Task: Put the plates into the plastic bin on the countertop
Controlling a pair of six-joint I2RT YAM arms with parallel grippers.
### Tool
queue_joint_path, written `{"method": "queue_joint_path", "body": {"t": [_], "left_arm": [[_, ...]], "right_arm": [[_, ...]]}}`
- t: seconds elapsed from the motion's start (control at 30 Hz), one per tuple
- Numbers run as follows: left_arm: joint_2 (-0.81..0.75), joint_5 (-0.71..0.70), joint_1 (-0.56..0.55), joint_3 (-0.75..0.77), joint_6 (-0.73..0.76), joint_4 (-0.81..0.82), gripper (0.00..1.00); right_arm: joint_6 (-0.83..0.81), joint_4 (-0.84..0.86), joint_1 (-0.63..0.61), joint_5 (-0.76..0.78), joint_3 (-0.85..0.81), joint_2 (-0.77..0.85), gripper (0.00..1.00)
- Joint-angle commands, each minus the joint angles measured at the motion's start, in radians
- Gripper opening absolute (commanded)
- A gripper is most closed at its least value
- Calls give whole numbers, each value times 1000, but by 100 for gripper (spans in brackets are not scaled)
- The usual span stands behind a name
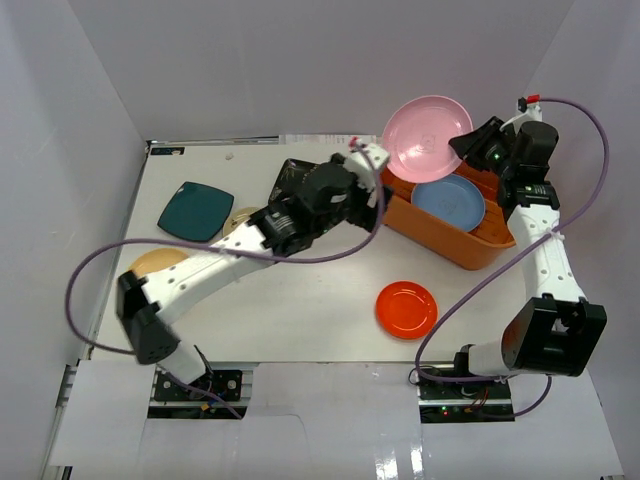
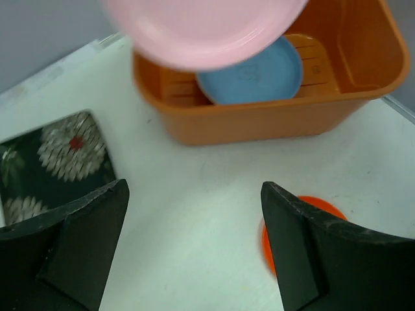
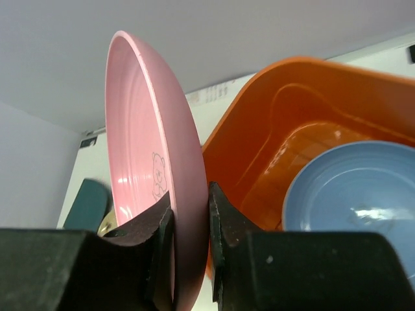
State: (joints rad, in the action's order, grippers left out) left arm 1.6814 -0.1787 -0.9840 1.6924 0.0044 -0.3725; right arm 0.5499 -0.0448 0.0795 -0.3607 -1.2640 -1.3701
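Lowering the pink plate well means tipping it flat before letting go. It hangs over the far corner of the plastic bin, pinched at its rim by the right pincer, whose jaws are nearly closed on the thin edge. Being round, it has no long axis; it is tilted somewhat, hollow face turned upward. It should settle beside or onto the light blue plate already inside. The left pincer gapes wide and empty above the desk — just short of the bin.
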Motion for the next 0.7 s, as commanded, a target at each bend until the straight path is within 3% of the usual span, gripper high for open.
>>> {"method": "queue_joint_path", "body": {"t": [0.0,0.07,0.23,0.27,0.47,0.53,0.63,0.67], "left_arm": [[-265,-292,31,-254,-249,67,94],[-354,-311,62,-360,-331,34,97],[-604,-182,341,-690,-581,-80,98],[-662,-150,423,-727,-615,-89,98],[-824,-237,605,-930,-756,-154,98],[-868,-202,671,-973,-815,-178,98],[-904,-174,806,-1053,-854,-194,98],[-919,-165,876,-1092,-868,-194,98]], "right_arm": [[-37,46,45,118,-48,-30,8],[-47,49,60,143,-23,-55,8],[-62,69,86,206,63,-105,8],[-64,74,88,207,67,-115,8],[-68,94,92,229,123,-176,8],[-61,120,92,236,152,-182,9],[-59,129,94,247,190,-190,17],[-58,131,94,252,207,-190,26]]}}
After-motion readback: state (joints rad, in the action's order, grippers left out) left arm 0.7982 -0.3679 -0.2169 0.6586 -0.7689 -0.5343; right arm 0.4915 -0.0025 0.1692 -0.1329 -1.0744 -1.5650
